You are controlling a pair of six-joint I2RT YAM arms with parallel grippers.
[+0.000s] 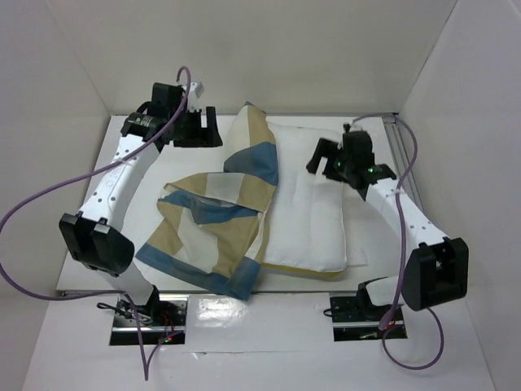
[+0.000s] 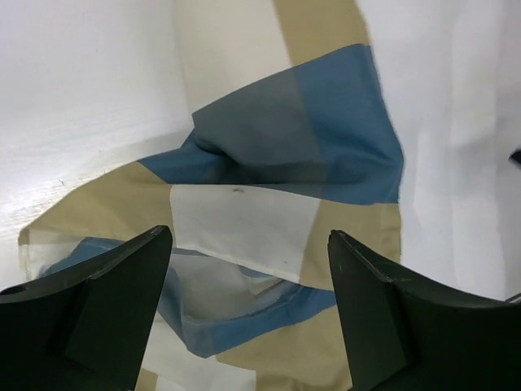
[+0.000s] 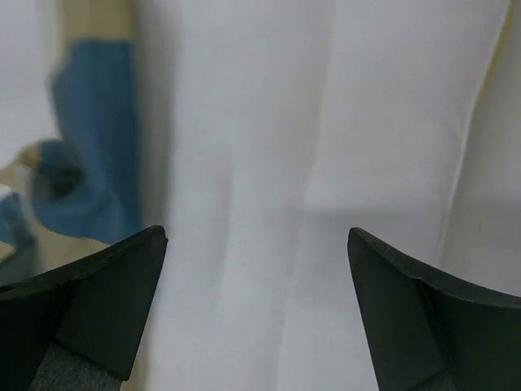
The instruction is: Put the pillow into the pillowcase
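Top view:
- Left gripper (image 1: 207,129): jaws apart, empty, far-left, near pillowcase (image 1: 213,224).
- Right gripper (image 1: 323,160): jaws apart, empty, above far part of pillow (image 1: 313,220).
- Pillowcase crumpled, touching pillow's left edge.

Left wrist view: thin limp cloth below fingers; judged light. Pinch at hem.

Right wrist view: pillow below fingers; judged soft, bulky. Grip corner.

The pillowcase (image 1: 213,232) was thin, creased matt cloth; the pillow (image 1: 313,220) was smooth white fabric; the fingers (image 2: 89,326) looked matt black plastic.

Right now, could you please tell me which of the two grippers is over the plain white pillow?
The right gripper: only white pillow shows between its open jaws, whereas the left gripper hangs open above the blue, tan and cream pillowcase.
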